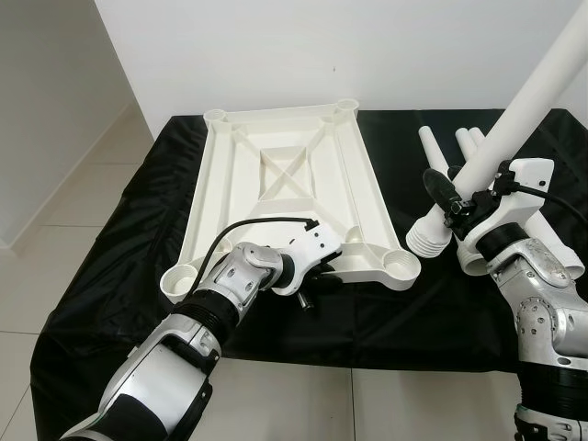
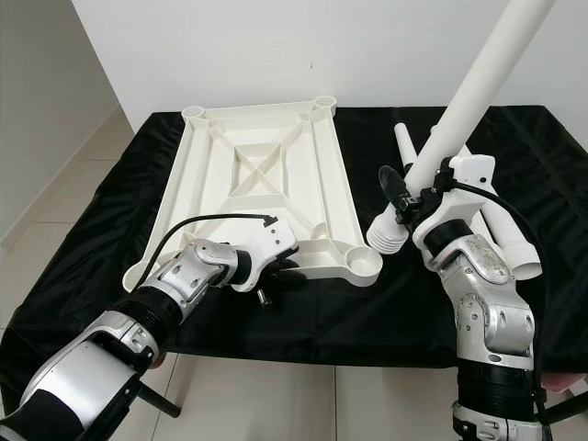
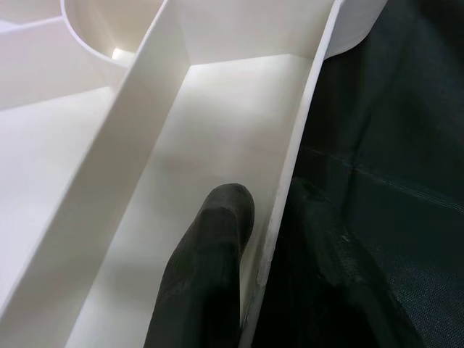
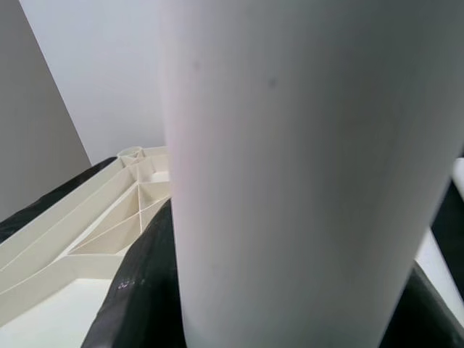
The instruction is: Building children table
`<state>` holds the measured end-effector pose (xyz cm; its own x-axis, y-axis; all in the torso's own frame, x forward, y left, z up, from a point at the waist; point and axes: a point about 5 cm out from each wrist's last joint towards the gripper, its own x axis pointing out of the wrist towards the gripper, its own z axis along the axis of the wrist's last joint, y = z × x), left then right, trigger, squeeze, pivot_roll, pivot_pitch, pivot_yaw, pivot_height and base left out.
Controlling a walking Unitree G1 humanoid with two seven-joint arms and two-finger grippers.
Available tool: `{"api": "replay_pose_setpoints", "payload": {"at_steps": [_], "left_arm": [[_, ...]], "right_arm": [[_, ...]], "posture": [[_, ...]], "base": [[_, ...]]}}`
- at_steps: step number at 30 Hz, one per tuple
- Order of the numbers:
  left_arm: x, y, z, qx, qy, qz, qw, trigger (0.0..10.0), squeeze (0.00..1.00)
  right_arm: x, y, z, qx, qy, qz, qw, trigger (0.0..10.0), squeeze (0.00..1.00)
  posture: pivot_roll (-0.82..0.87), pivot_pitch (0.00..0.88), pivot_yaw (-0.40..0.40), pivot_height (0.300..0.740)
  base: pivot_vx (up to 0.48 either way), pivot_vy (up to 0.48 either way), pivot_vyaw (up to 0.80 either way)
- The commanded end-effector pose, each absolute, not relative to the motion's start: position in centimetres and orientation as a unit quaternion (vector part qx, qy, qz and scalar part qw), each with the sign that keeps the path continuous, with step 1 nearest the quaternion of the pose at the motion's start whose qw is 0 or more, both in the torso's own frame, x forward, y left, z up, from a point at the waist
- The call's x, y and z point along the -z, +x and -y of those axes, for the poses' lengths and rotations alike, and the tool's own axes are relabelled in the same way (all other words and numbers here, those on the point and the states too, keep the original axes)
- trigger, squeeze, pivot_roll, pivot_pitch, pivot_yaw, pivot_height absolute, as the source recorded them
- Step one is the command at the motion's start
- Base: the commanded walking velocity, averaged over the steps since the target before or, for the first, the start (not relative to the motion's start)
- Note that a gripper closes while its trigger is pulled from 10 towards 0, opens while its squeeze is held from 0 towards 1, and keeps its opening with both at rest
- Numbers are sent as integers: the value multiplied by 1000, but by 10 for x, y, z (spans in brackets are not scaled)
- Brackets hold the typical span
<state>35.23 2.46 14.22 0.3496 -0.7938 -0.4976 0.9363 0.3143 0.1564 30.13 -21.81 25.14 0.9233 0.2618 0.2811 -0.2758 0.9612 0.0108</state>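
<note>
Two claws pinching: left claw (image 1: 310, 292) on tabletop (image 1: 276, 197) rim, right claw (image 1: 447, 197) round leg (image 1: 524, 101).

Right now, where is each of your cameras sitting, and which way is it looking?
Left eye view: on the head, looking down at the tabletop; both arms show.
Right eye view: beside it, same scene, same arms.
Left wrist view: on the left wrist, along the left gripper straddling the tabletop's rim.
Right wrist view: on the right wrist, at the table leg gripped by the right gripper.
Every view shares the tabletop.
</note>
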Motion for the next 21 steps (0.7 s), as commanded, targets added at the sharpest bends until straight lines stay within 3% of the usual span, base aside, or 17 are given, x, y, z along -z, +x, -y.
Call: {"api": "replay_pose_setpoints", "payload": {"at_steps": [1, 11, 15, 18, 19, 20, 21], "left_arm": [[-125, 370, -63, 364, 244, -198, 877, 10000, 0], [-129, 366, -79, 360, 251, -195, 877, 10000, 0], [-142, 357, -53, 421, 227, -142, 866, 10000, 0], [-144, 355, -49, 435, 224, -139, 861, 10000, 0], [-146, 351, -43, 455, 216, -129, 854, 10000, 1000], [-146, 351, -43, 455, 216, -129, 854, 10000, 1000], [-149, 342, -35, 491, 222, -109, 835, 10000, 1000]], "right_arm": [[-257, 297, 217, -141, 21, 156, 978, 10000, 0], [-258, 296, 219, -139, 18, 155, 978, 10000, 0], [-257, 298, 218, -140, 18, 155, 978, 10000, 0], [-258, 299, 217, -142, 18, 155, 977, 10000, 0], [-259, 299, 216, -145, 17, 156, 977, 10000, 0], [-259, 299, 216, -145, 17, 156, 977, 10000, 0], [-259, 299, 217, -146, 14, 156, 977, 10000, 0]], "posture": [[-165, 84, 137, 740], [-166, 87, 140, 740], [-157, 86, 132, 740], [-160, 86, 132, 740], [-162, 85, 133, 740], [-162, 85, 133, 740], [-165, 84, 134, 740]], "base": [[0, 0, 0], [0, 0, 0], [0, 0, 0], [0, 0, 0], [0, 0, 0], [0, 0, 0], [0, 0, 0]]}}
